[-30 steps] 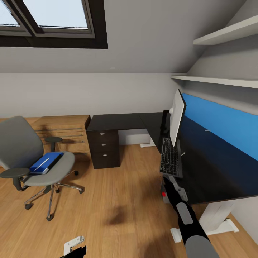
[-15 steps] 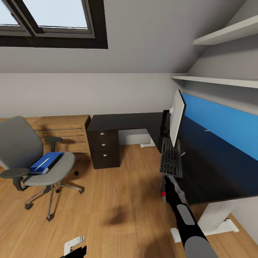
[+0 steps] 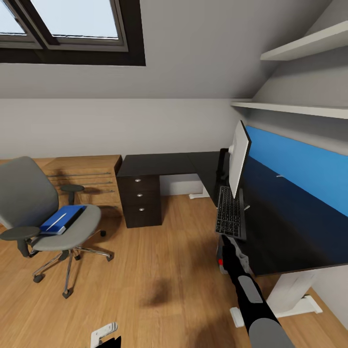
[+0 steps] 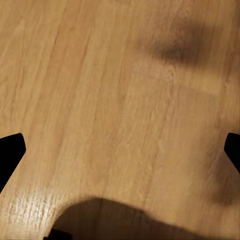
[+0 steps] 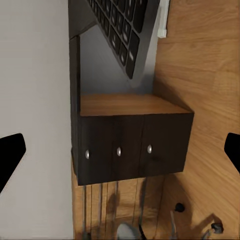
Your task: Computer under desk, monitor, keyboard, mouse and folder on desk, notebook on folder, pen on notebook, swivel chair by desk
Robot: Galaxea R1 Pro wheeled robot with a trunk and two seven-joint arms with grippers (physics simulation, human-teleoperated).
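Keyboard (image 3: 230, 212) overhanging desk (image 3: 290, 227) edge beside monitor (image 3: 239, 159), risking slip if right gripper (image 5: 120, 150), jaws spread wide, is nudging it from below. Folder (image 3: 63, 218) lying on swivel chair (image 3: 46, 212) seat, well apart. Left gripper (image 4: 120, 150) also wide, facing floor.

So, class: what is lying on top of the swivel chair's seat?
A blue folder lies flat on the swivel chair seat. Whatever is under it is covered.
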